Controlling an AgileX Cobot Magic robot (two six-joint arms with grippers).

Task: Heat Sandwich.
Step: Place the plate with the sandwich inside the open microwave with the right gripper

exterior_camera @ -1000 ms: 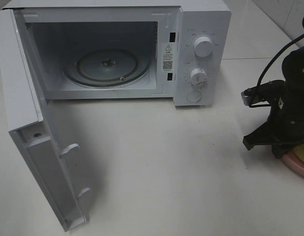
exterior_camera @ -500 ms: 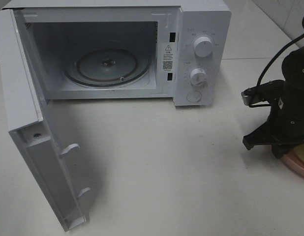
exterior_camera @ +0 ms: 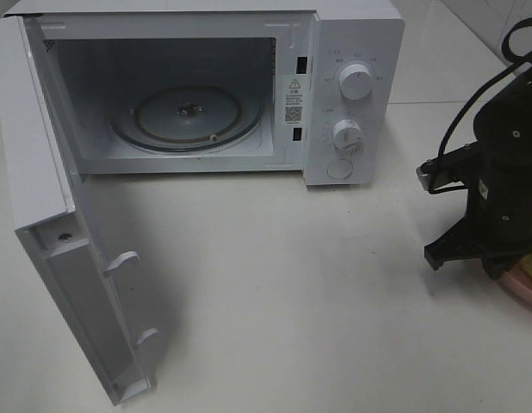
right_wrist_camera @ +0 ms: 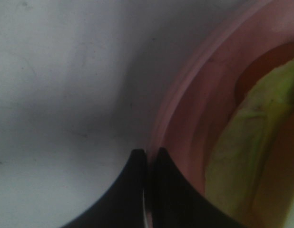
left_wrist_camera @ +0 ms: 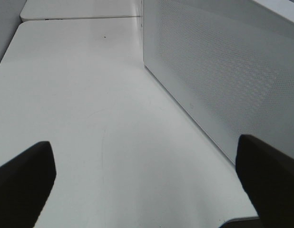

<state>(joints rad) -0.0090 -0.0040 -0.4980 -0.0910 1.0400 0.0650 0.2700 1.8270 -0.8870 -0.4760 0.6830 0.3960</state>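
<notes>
The sandwich (right_wrist_camera: 247, 142) lies on a round pink plate (right_wrist_camera: 185, 114), showing pale green-yellow filling in the right wrist view. My right gripper (right_wrist_camera: 148, 159) is shut, its two dark fingers pinching the plate's rim. In the exterior high view the right arm (exterior_camera: 498, 198) stands at the far right and covers most of the plate (exterior_camera: 522, 284); the sandwich is hidden there. The white microwave (exterior_camera: 352, 103) stands at the back with its door (exterior_camera: 68, 258) swung wide open and its glass turntable (exterior_camera: 187, 116) bare. My left gripper (left_wrist_camera: 142, 185) is open beside the outer face of the microwave's open door, holding nothing.
The open door juts toward the front left of the white table (exterior_camera: 292, 292). Two control knobs (exterior_camera: 356, 83) and a round button sit on the microwave's right panel. A black cable (exterior_camera: 473, 103) loops above the right arm.
The right arm has shifted slightly to the left, its grip on the plate's rim unchanged. Microwave, door and left gripper have not moved.
</notes>
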